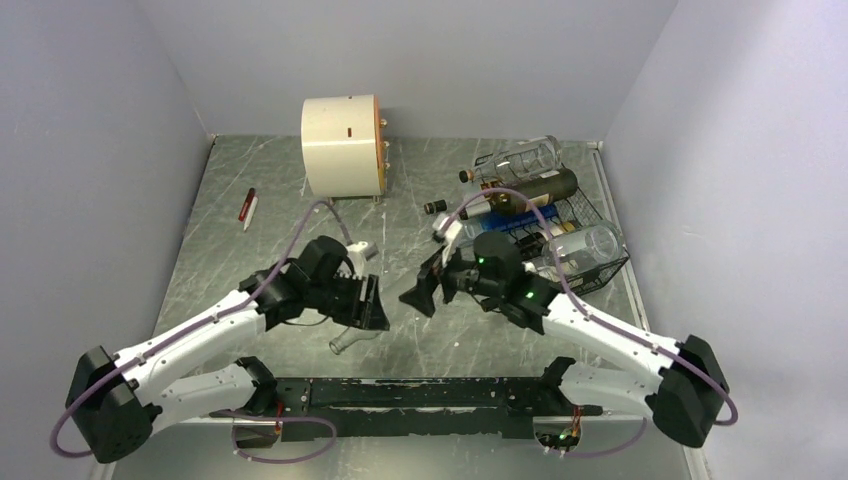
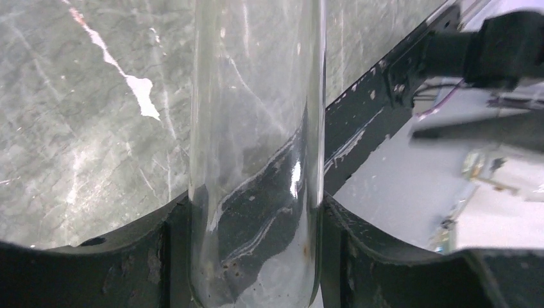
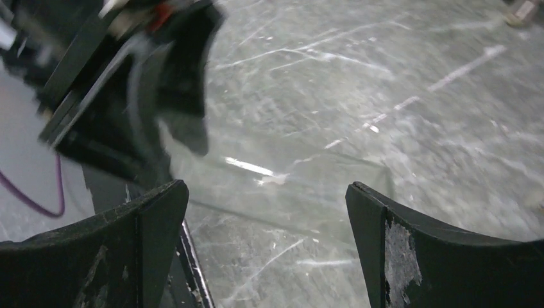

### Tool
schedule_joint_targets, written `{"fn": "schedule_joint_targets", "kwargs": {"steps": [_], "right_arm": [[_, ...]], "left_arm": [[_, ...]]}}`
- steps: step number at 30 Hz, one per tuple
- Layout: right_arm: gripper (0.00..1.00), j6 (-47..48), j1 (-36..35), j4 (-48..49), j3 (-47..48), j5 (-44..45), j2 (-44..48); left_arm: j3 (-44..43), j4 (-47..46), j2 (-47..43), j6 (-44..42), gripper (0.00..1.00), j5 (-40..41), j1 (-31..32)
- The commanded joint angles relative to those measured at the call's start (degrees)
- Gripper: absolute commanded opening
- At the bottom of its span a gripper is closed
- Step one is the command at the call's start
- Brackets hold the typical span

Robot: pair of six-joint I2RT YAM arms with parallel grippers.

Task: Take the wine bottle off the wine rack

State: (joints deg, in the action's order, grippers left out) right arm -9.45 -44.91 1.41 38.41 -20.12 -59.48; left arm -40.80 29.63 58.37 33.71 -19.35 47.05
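A clear glass wine bottle (image 1: pixel 349 342) is off the rack, held above the middle of the grey marbled worktop (image 1: pixel 230 270), just ahead of the black base rail (image 1: pixel 430 393) that carries both arms. The left tool (image 1: pixel 366 308) pinches it. In the left wrist view the two dark fingers (image 2: pixel 157 256) press against either side of the bottle's round glass body, which runs straight up the picture, with the worktop and the rail showing through it. The glass is held up above the worktop. The right tool (image 1: pixel 427 286) is just beside the left one, apart from it, with its jaws spread wide and nothing between them. In its own wrist view the fingers (image 3: pixel 128 247) stand far apart at the lower corners, with the blurred clear bottle held above the worktop ahead of them and the left tool dark at upper left. The wine rack (image 1: pixel 600 220), a black wire-mesh box, stands at the right side of the worktop behind the right arm, well apart from the held bottle. It carries other bottles lying on their sides: a clear one (image 1: pixel 528 158) at the far end, a dark one (image 1: pixel 545 186) next to it and another clear one (image 1: pixel 588 248) at the near end. A cream drum (image 1: pixel 338 145) stands at the back, left of the rack, and a red pen and a white pen (image 1: pixel 248 208) lie side by side to its near left.
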Motion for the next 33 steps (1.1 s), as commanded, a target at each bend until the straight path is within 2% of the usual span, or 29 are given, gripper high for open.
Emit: {"fn": "schedule_joint_targets", "kwargs": {"steps": [1, 5, 7, 9, 12, 16, 20, 24, 25, 26, 27, 29, 31, 33], "right_arm": [[0.99, 11.80, -6.58, 8.97, -1.75, 3.11, -2.82], [0.99, 23.41, -7.90, 10.15, -3.05, -4.50, -4.84], [0.99, 33.60, -8.61, 8.56, -3.76, -8.60, -5.93], [0.99, 42.00, -10.52, 7.17, -3.96, -6.91, -7.73], [0.99, 49.15, -11.63, 7.47, -3.69, -5.56, -10.90], [0.97, 54.13, -12.45, 8.91, -2.14, -8.73, -15.52], [0.90, 56.08, -15.28, 12.01, -0.46, -8.16, -20.92], [0.79, 53.47, -16.34, 23.25, -3.89, -8.04, -22.50], [0.74, 52.52, -16.35, 26.00, -5.28, -8.00, -22.45], [0.63, 51.51, -16.40, 29.33, -6.64, -7.77, -22.65], [0.47, 50.53, -16.36, 32.36, -8.09, -7.02, -22.78], [0.32, 48.82, -16.36, 37.51, -10.21, -5.61, -22.99], [0.20, 47.40, -16.35, 40.65, -11.73, -4.06, -22.98], [0.13, 45.32, -16.27, 45.53, -13.74, -2.02, -22.96]], "left_arm": [[-0.46, 1.66, -1.25, 2.64, 0.07, -12.91, -7.92], [-1.03, 4.36, 0.51, 1.33, 0.07, -16.73, -11.07], [-1.88, 5.47, 1.44, 0.99, 0.07, -18.59, -11.47], [-2.74, 5.95, 2.47, 0.94, 0.07, -20.01, -11.60], [-3.67, 6.44, 3.54, 0.87, 0.07, -20.91, -11.62], [-4.89, 6.70, 5.94, -0.06, 0.07, -21.46, -11.82], [-6.86, 7.53, 8.39, -0.99, 0.07, -22.71, -11.85], [-8.41, 9.57, 9.85, -1.80, 0.07, -20.88, -11.99], [-8.89, 9.91, 10.24, -1.93, 0.12, -20.51, -12.05], [-9.29, 10.12, 10.53, -1.98, 0.19, -20.15, -12.10], [-9.76, 10.19, 10.68, -1.84, 0.24, -19.95, -12.08], [-10.48, 9.66, 10.48, -1.37, 0.35, -19.89, -12.23], [-11.60, 9.77, 10.09, -1.29, 0.51, -19.13, -12.20], [-13.11, 10.79, 9.45, -1.57, 0.68, -16.63, -12.31]]}}
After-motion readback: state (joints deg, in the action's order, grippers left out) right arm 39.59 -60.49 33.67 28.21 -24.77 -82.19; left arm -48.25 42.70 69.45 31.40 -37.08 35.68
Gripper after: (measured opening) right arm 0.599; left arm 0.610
